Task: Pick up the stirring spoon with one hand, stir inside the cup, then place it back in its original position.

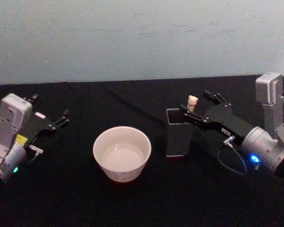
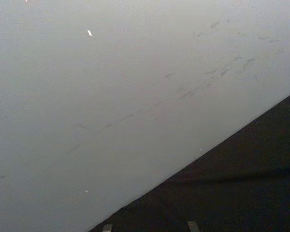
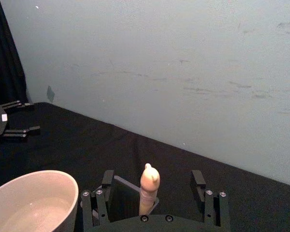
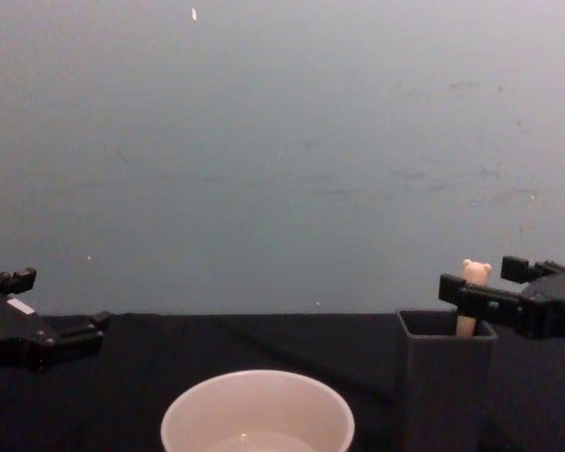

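Head looks down, chest level; both share the cup point(image 1: 122, 174).

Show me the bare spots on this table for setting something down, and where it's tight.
Bare black table behind the cup up to the wall, between the cup and the left hand, and along the near edge. Crowded: the holder, where the open right hand straddles the stirring spoon; cup-to-holder gap is narrow.

Silver-grey arm segments point(image 1: 12, 113) with black fingers point(image 1: 61, 119). The left gripper point(image 1: 51, 106) bears a white label point(image 1: 39, 115); the right gripper point(image 1: 197, 104) has a thin looped cable point(image 1: 233, 165).
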You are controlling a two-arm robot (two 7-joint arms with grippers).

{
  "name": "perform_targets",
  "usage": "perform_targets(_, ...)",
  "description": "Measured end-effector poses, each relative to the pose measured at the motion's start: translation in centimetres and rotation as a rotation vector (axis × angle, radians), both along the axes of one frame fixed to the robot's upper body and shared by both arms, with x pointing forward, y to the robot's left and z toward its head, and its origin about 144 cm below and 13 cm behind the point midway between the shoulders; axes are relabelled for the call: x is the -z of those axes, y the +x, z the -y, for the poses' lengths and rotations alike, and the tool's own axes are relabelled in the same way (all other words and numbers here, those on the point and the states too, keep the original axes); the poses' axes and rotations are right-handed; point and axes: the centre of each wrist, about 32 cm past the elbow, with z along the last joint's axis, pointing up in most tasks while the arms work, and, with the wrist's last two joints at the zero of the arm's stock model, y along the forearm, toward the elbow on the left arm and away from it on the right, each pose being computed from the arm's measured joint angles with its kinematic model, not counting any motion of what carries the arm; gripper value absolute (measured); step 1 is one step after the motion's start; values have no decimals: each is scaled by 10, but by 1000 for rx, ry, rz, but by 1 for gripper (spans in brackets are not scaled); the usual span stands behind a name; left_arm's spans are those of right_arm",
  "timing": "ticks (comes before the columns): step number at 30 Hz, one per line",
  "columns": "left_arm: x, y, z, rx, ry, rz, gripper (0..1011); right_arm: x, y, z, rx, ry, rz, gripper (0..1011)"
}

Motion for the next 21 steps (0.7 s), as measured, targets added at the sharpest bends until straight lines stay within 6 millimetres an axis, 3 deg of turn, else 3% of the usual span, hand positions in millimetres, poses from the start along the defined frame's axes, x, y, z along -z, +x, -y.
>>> perform_targets(21, 0, 0, 0, 0, 0, 0, 1001, 4, 4, -1, -10, 21, -26, 1000)
